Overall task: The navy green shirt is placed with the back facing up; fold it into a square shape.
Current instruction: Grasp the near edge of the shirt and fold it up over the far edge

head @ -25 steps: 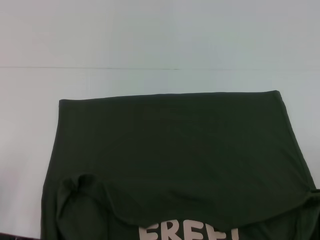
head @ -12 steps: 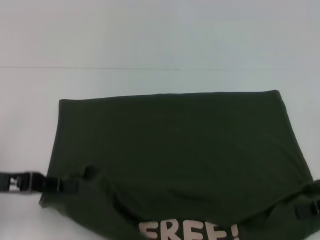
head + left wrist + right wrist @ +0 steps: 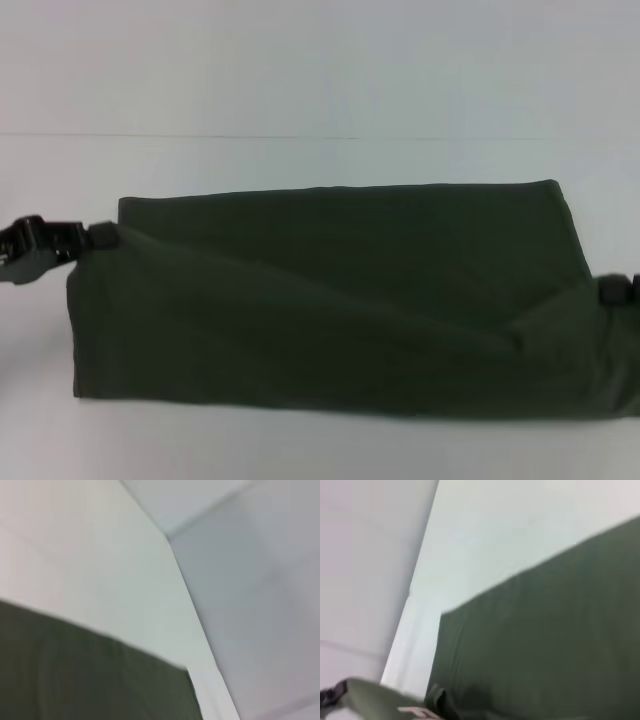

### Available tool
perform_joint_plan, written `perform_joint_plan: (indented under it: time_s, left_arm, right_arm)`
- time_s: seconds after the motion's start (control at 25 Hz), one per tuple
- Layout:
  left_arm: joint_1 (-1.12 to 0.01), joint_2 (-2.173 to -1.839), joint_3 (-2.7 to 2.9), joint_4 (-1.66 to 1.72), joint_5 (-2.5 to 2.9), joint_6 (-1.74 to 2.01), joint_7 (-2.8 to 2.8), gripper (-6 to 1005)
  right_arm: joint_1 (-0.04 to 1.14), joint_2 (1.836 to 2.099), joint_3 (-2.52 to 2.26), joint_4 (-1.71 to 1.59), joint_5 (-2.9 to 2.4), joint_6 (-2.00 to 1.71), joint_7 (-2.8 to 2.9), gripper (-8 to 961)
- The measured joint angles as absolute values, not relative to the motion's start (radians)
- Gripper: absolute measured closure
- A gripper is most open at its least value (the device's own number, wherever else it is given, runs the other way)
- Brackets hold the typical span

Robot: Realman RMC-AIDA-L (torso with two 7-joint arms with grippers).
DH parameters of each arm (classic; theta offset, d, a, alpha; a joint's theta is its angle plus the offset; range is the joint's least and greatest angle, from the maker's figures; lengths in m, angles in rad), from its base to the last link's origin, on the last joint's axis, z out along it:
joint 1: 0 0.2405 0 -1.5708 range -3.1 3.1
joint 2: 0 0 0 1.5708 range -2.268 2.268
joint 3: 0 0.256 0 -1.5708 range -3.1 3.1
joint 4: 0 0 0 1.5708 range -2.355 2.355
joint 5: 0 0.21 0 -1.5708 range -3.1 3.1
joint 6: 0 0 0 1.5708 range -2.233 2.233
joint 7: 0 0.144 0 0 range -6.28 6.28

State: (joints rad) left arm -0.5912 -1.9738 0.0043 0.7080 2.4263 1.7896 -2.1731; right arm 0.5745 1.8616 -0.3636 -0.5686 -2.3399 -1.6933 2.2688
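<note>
The large dark olive-green cotton shirt point(image 3: 340, 300) lies across the white tabletop point(image 3: 300, 90). Left end effector point(image 3: 95, 237) and right end effector point(image 3: 612, 290) each clench a near corner, lifted. Carry both evenly to the far edge, matching corners.

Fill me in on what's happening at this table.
Both arms are folding the navy green shirt on the white table. The left gripper grips the cloth at the shirt's left edge and the right gripper grips it at the right edge. Together they carry the near part of the shirt up and over toward the far edge, so a fold line runs along the near side. The carried layer has not reached the far edge yet.
</note>
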Motion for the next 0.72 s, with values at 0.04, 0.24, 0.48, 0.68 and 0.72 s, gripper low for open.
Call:
perform_joint_plan:
  time_s: [0.04, 0.24, 0.48, 0.68, 0.72]
  left_arm:
    - [-0.590, -1.975, 0.004, 0.698, 2.409, 1.761, -2.171, 973]
    - [-0.592, -1.982, 0.012, 0.611, 2.351, 1.629, -2.131, 973]
    - [-0.598, -2.012, 0.015, 0.549, 2.273, 1.479, -2.061, 972]
    - [-0.602, -2.029, 0.016, 0.518, 2.237, 1.390, -2.011, 972]
    - [-0.603, -2.032, 0.017, 0.509, 2.228, 1.367, -1.998, 972]
  right_arm:
    - [0.579, 1.867, -0.364, -0.567, -2.330, -1.662, 2.271, 917]
    - [0.616, 1.894, -0.368, -0.528, -2.294, -1.514, 2.273, 917]
    - [0.655, 1.932, -0.372, -0.515, -2.260, -1.355, 2.260, 916]
    - [0.670, 1.948, -0.373, -0.515, -2.197, -1.255, 2.252, 916]
    - [0.670, 1.952, -0.374, -0.514, -2.183, -1.239, 2.249, 916]
